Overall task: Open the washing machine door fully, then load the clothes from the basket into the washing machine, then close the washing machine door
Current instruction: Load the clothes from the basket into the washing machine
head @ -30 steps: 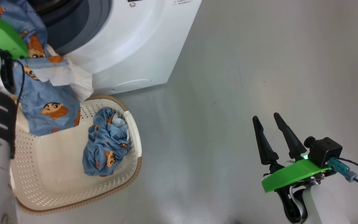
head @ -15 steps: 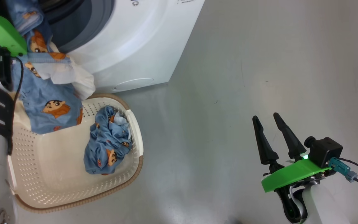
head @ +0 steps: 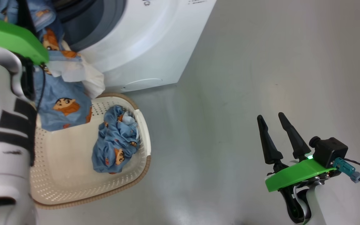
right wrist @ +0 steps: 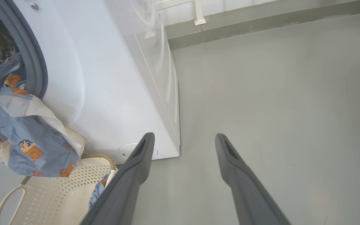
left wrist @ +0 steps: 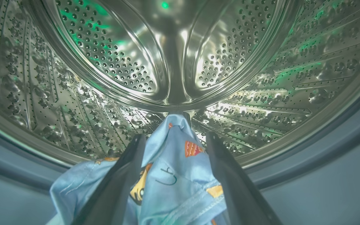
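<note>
Left jaws parted astride clothes (left wrist: 173, 165) at drum (left wrist: 120, 62), basket (head: 64, 168) in head view

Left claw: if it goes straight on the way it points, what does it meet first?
The light blue garment bunched between the open fingers of the left claw, its tip poking just past them. Behind that, probably the lower wall of the steel drum near the back; depth is hard to judge.

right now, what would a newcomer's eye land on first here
A light blue cartoon-print garment spills from the mouth of the big white washing machine, hanging over the cream perforated plastic basket that holds a second blue bundle. In the left wrist view, the shiny steel drum glows behind the open left gripper.
</note>
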### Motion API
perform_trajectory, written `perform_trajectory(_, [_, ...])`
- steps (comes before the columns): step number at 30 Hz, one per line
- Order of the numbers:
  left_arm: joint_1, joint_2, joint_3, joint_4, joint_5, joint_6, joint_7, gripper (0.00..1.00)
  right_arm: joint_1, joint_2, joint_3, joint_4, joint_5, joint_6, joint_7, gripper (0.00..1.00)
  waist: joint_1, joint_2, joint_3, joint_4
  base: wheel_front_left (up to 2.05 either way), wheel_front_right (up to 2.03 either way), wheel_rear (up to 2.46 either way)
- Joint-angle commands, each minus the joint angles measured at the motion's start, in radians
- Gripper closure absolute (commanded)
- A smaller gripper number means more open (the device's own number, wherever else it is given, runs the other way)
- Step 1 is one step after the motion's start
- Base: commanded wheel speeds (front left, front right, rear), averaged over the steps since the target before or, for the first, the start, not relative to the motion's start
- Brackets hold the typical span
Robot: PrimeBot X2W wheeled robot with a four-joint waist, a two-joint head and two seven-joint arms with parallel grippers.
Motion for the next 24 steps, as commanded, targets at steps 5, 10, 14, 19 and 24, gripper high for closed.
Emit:
perform_trajectory(5, [0.113, 0.010, 0.029, -0.126, 0.013, -0.003, -0.005, 0.00, 0.003, -0.002, 0.006, -0.024, -0.017, 0.003, -0.008, 0.00, 0.0000, 0.0000, -0.022, 0.027, 0.00, 0.00, 0.00])
perform_trajectory(10, [0.226, -0.009, 0.052, -0.217, 0.030, 0.000, -0.005, 0.00, 0.014, -0.008, -0.002, -0.024, -0.021, 0.003, -0.008, 0.00, 0.0000, 0.0000, -0.041, 0.046, 0.00, 0.00, 0.00])
perform_trajectory(14, [0.310, -0.025, 0.067, -0.282, 0.041, -0.006, -0.005, 0.00, 0.023, -0.015, -0.009, -0.024, -0.023, 0.003, -0.008, 0.00, 0.0000, 0.0000, -0.054, 0.061, 0.00, 0.00, 0.00])
perform_trajectory(19, [0.388, -0.042, 0.078, -0.344, 0.049, -0.013, -0.005, 0.00, 0.031, -0.023, -0.017, -0.023, -0.024, 0.003, -0.008, 0.00, 0.0000, 0.0000, -0.065, 0.075, 0.00, 0.00, 0.00])
perform_trajectory(24, [0.482, -0.058, 0.088, -0.419, 0.054, -0.020, -0.005, 0.00, 0.039, -0.032, -0.025, -0.024, -0.025, 0.003, -0.008, 0.00, 0.0000, 0.0000, -0.075, 0.089, 0.00, 0.00, 0.00])
